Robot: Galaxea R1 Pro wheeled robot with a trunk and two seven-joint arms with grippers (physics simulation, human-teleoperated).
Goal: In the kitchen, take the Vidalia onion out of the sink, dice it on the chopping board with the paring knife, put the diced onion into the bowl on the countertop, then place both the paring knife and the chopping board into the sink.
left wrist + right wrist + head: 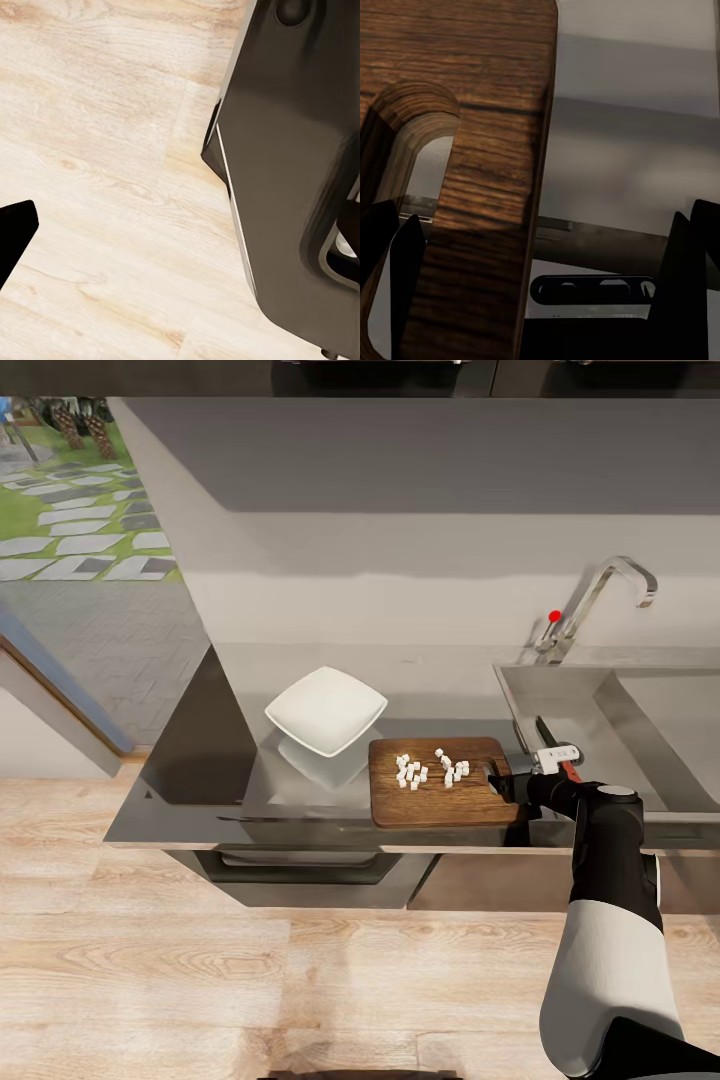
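Grey counter [200, 760] ran along a pale wall, with wood floor [200, 980] in front and a window onto a paved garden at the far left. Near the counter's middle sat one white bowl [326, 709], and nothing showed inside it. Just right of it, close to the front edge, lay one board [440, 784], its near corner touching or almost touching the bowl; which, I could not tell. On the board's middle lay the diced onion [432, 768], roughly twenty small white cubes in a loose scatter, none of them in the bowl. At the counter's right end was the sink [640, 710], one basin, with one chrome tap [600, 600] and its red-tipped lever behind it. Something slim and dark with a red end lay at the sink's left rim, partly hidden by the arm; it looked like the knife [548, 738], though I could not be sure.

One right gripper [497, 780] reached the board's right short edge by the slot. In the right wrist view its fingers [405, 277] stood wide, one by the slot and one well off the edge, and the board [487, 150] lay between them, not visibly pinched. The left wrist view looked down on floor [112, 150] and the robot's dark base [300, 150]; of the left gripper both dark fingertips [15, 232] showed, one at each side edge, so it stood wide open.
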